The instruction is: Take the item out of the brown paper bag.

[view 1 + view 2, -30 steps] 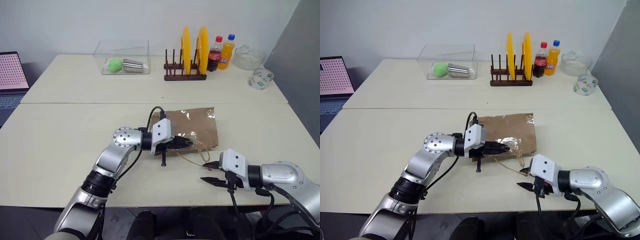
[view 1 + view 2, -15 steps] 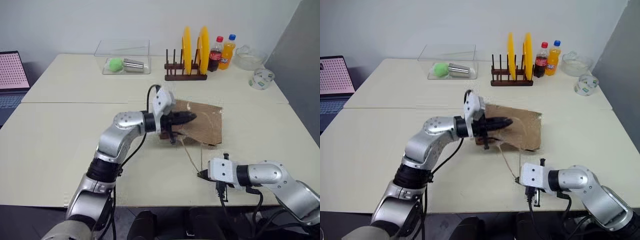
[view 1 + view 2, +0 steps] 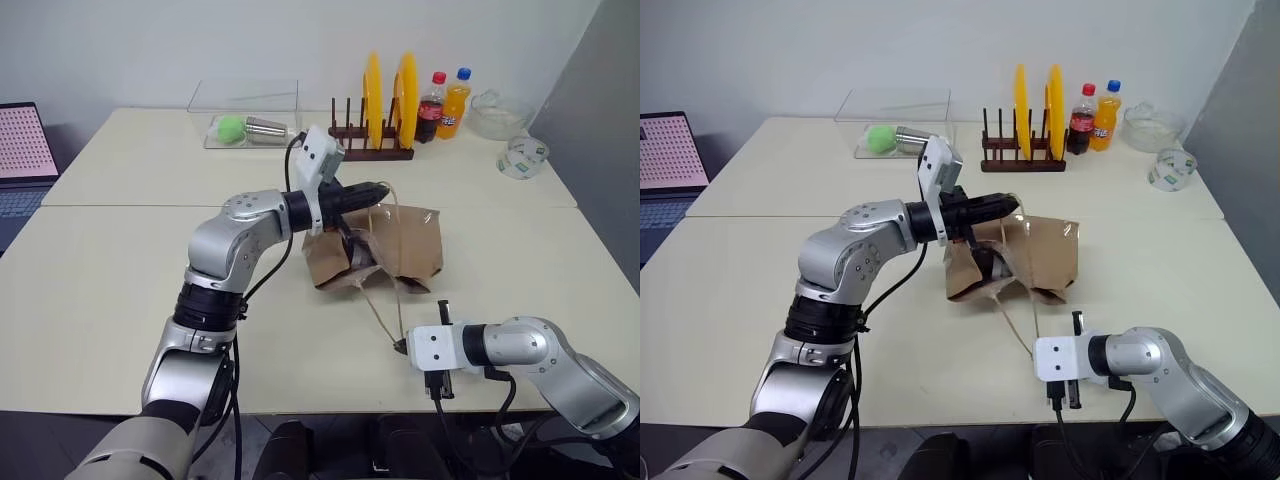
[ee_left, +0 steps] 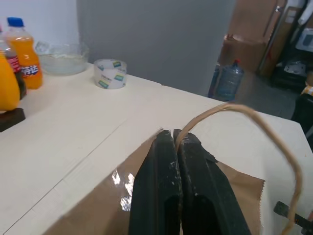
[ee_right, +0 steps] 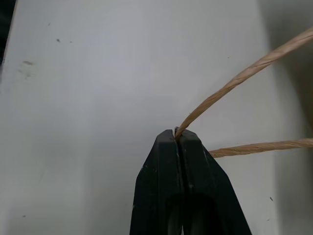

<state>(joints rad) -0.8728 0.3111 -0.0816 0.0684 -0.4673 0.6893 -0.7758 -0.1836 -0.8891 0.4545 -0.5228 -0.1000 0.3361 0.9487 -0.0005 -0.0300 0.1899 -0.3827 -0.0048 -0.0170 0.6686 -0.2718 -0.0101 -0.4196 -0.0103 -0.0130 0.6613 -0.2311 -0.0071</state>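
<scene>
Since the earlier frames the left tool [image 3: 382, 190] has risen higher above the desk and is now holding one loop handle [image 4: 254, 117] of the brown paper bag [image 3: 375, 250] aloft, its fingers pressed together on the cord. Lifted by that handle, the bag is no longer lying flat; it is standing half raised and crumpled, with its near edge sagging open toward the robot. Over the same interval the right tool [image 3: 400, 347] has gone from open to closed, and it is now pinching the second handle [image 5: 230, 81] low near the front edge of the desk [image 3: 110, 280], so that cord is running taut from the bag down to it.

A dark shape is showing inside the bag's mouth, but the item itself cannot be made out in any view.

Open desk is lying to the bag's left and front-left, broad and unoccupied. To the bag's right, bare surface is running to the desk's right edge. Behind the bag, well apart along the far edge, are standing a plate rack [image 3: 372, 150] with two yellow plates [image 3: 388, 100], two soda bottles [image 3: 443, 104], a glass bowl [image 3: 496, 114], a roll of tape [image 3: 522, 157] and a clear box [image 3: 245, 115]. A laptop [image 3: 22, 150] is sitting off the far left corner.
</scene>
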